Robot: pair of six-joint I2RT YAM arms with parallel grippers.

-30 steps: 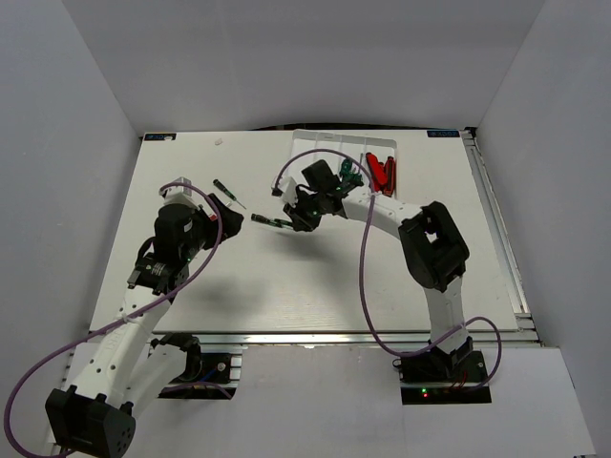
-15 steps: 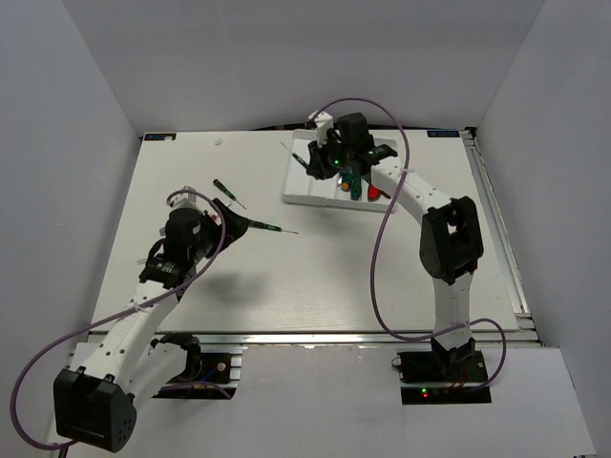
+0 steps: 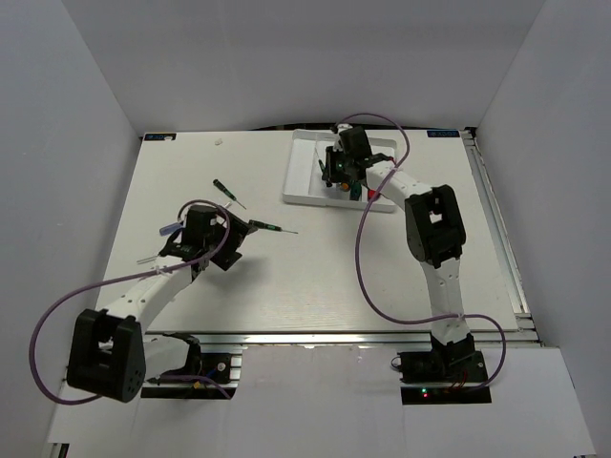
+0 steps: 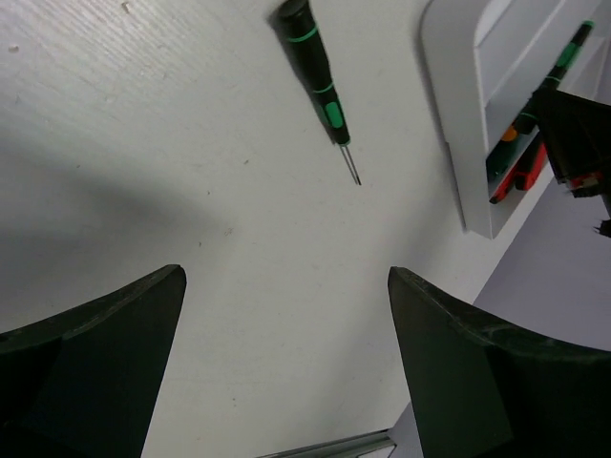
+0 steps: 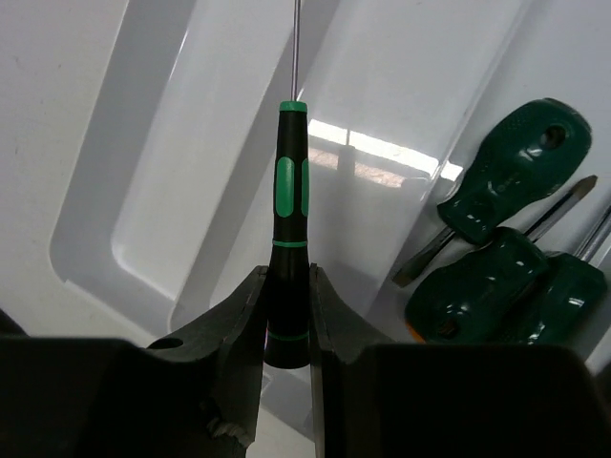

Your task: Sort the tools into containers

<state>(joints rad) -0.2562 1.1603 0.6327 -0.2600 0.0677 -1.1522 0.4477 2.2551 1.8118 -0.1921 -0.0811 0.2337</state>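
holding slim screwdriver (image 5: pixel 289 219) by the butt end, right fingers (image 5: pixel 250 320) clamped on it. it hangs over the tray (image 5: pixel 401 76), empty side, long axis at a slant to the ridges, green screwdrivers (image 5: pixel 506 262) further over. left fingers (image 4: pixel 95 353) wide open, empty, above worktop (image 4: pixel 191 191). looks ready to release.

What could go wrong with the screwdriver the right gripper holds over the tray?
The slim screwdriver in the right gripper hangs close to a ridge of the tray; released, it may land across it or slide beside the big green screwdrivers. The left gripper is open with the small screwdriver ahead of it, so closing now would likely miss.
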